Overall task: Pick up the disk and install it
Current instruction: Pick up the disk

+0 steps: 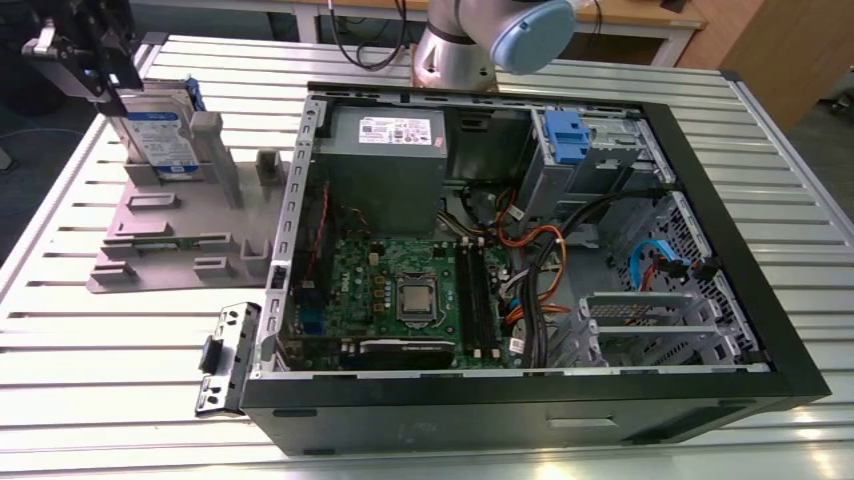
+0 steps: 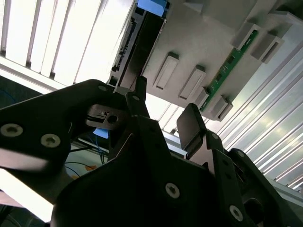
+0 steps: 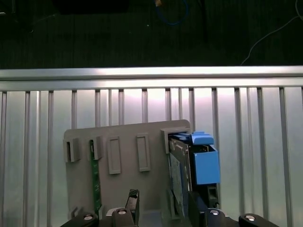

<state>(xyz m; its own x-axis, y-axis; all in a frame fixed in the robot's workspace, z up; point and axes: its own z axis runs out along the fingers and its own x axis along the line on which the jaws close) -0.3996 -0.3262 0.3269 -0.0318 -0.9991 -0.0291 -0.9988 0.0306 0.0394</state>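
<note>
The disk (image 1: 158, 135) stands upright on edge in a slot of the grey plastic stand (image 1: 167, 235), at the far corner of the table on the exterior view's left. Its silver body carries a white-and-blue label and a blue bracket (image 3: 206, 163). My gripper (image 1: 114, 80) hangs just above the disk's top edge and does not touch it. In the second wrist view the gripper (image 2: 165, 111) is open, nothing lies between its black fingers (image 2: 191, 125), and the disk (image 2: 139, 47) sits edge-on beyond them.
An open computer case (image 1: 747, 300) takes up the middle of the slatted metal table (image 1: 80, 400), with a grey power supply box (image 1: 387, 135) and a blue drive bay (image 1: 567, 135) inside. A green memory stick (image 3: 95, 179) stands in the stand. A black bracket (image 1: 224, 355) lies beside the case.
</note>
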